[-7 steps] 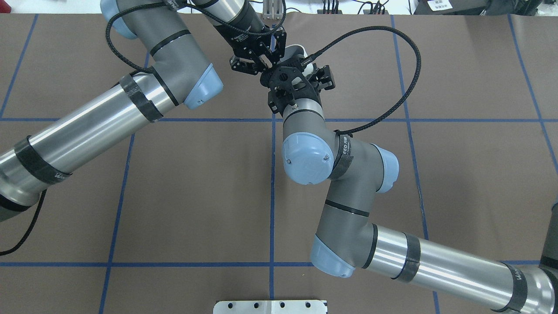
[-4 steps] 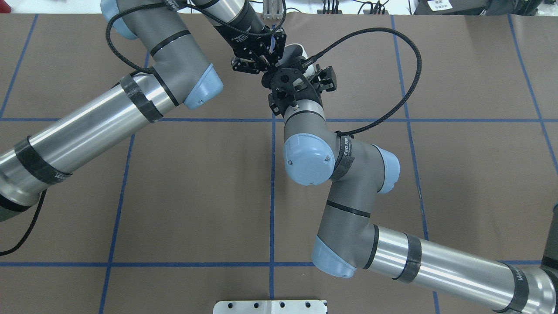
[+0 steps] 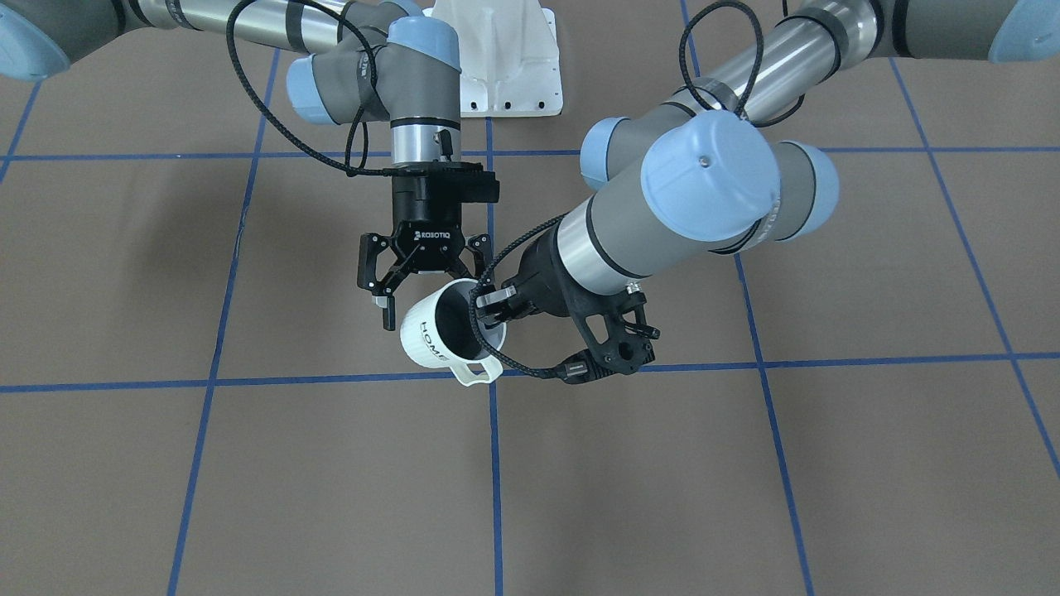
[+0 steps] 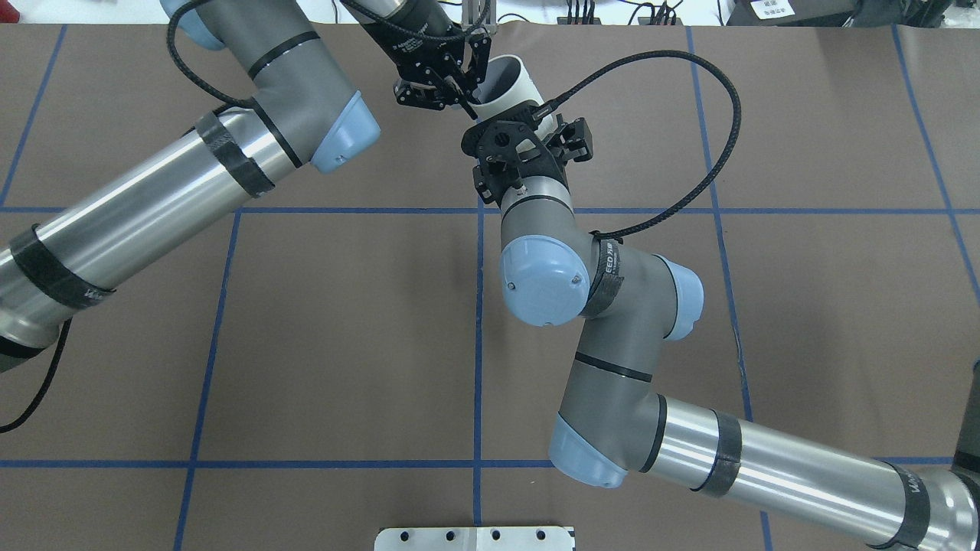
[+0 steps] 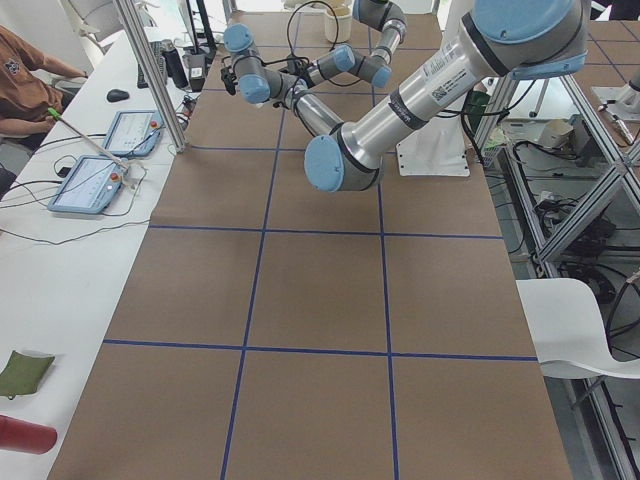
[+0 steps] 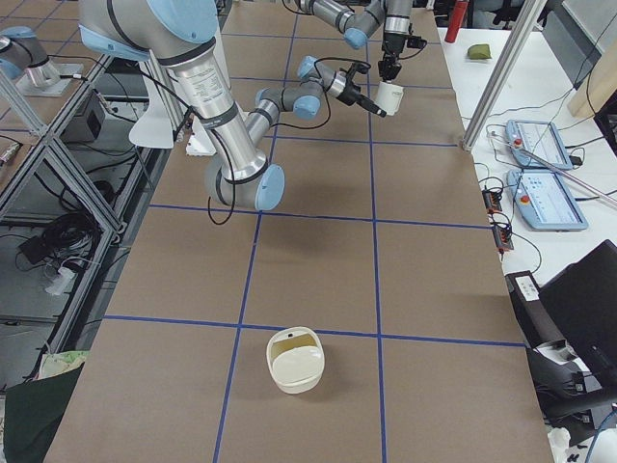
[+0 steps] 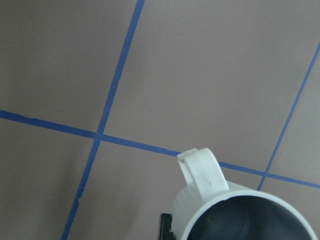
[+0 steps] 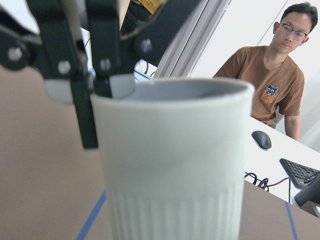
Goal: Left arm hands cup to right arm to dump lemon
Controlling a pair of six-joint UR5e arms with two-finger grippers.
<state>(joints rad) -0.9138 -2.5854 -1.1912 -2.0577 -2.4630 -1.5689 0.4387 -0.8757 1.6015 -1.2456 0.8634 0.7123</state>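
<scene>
Front-facing camera: the cup [image 3: 431, 335] is held tilted above the table [image 3: 248, 480], with its handle toward this camera and its mouth turned up. The left gripper [image 3: 490, 309] is clamped on the rim, one finger inside and one outside. The right gripper [image 3: 424, 291] is tilted far from straight down, jaws spread wide to either side of the cup. One fingertip stands clear of the wall; the other is hidden behind the cup. The inside reads as plain dark, so I cannot tell whether the lemon is in there.

Overhead: the right wrist covers its own fingers. Only the cup's rim and a strip of wall show past it.

Right-side camera: the cup is small and far, between the two grippers. A cream tub [image 6: 295, 359] sits on the near part of the table. Its inside looks pale, and I can read no more at this size.

Left wrist: the handle is in full view, the rim is cut off at the bottom edge, and the cup's floor is out of frame.

Right wrist: the cup's ribbed wall fills the frame, blurred. An operator [image 8: 270, 85] in a brown shirt sits behind it.
</scene>
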